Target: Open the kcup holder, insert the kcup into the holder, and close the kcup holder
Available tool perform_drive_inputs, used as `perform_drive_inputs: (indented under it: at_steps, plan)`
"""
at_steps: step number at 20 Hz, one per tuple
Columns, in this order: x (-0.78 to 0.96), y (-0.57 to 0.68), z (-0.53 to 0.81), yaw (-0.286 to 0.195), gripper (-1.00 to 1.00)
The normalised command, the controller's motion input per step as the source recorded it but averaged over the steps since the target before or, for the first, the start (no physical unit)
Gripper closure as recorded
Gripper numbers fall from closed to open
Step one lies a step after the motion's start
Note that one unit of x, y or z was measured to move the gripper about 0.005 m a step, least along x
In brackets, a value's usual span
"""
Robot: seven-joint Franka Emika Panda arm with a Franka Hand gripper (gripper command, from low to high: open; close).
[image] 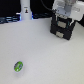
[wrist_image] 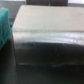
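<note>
Jaws are open: the gripper's two fingers stand apart over the box. Nearest the exterior camera, the kcup (image: 18, 66) lies alone on the white table (image: 45, 55), green top up, well apart from everything. Farther back, toward the exterior view's right, stands the black kcup holder (image: 61, 29), drawers shut. Wrist view shows its top (wrist_image: 47, 30).

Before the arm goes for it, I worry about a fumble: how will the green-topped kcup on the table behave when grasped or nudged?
The kcup looks small and round, so it is probably light and may roll or skid if nudged. Its shiny top suggests thin foil, likely easy to dent. It sits alone on the table, so nothing would stop it.
</note>
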Motion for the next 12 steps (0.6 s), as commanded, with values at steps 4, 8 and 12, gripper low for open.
perform_drive_inputs:
  at_steps: [4, 8, 12]
  plan:
    - [0.00, 0.00, 0.00, 0.000, 1.00]
    - [0.15, -0.12, 0.00, -0.006, 1.00]
    - [0.86, -0.27, 0.21, -0.046, 1.00]
